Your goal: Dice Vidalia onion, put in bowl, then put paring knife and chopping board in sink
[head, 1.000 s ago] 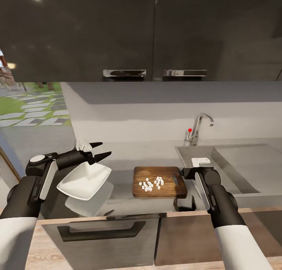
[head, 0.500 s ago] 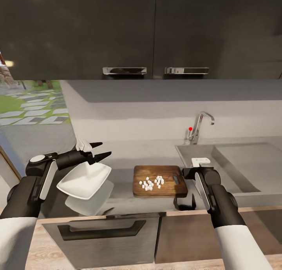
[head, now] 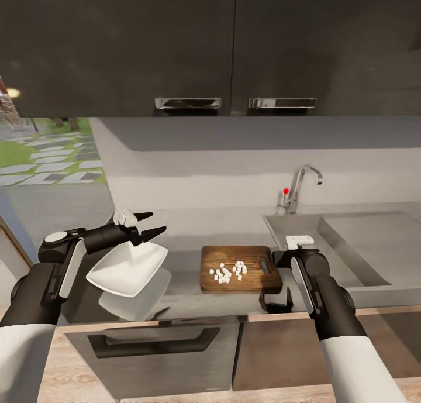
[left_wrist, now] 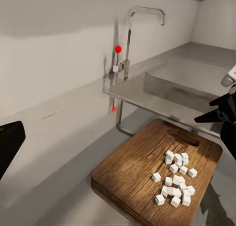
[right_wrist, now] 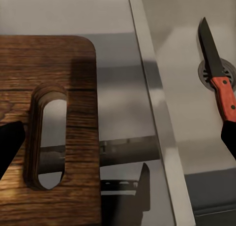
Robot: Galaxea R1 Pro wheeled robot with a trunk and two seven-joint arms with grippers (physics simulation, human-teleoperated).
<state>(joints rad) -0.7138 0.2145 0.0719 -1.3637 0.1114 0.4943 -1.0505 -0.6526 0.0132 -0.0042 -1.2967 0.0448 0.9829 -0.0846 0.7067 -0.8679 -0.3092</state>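
Left gripper (head: pixel 153 224) empty by the white bowl (head: pixel 128 268) on the countertop (head: pixel 181 300), fingers wide apart, right gripper (head: pixel 275 258) fingers apart by the chopping board (head: pixel 240 268), onion cubes (head: pixel 227 272) on it, paring knife (right_wrist: pixel 217 78) in the sink (right_wrist: pixel 187 53)

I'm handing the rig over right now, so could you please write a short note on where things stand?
Left gripper: open, holding nothing; the bowl stands on the countertop, left of the chopping board.
Right gripper: open, at the board's handle-slot end, holding nothing.
Done: onion diced; the onion pieces lie on the board. The paring knife lies in the sink, blade over the drain.
Left: get the onion pieces into the bowl, put the board in the sink.
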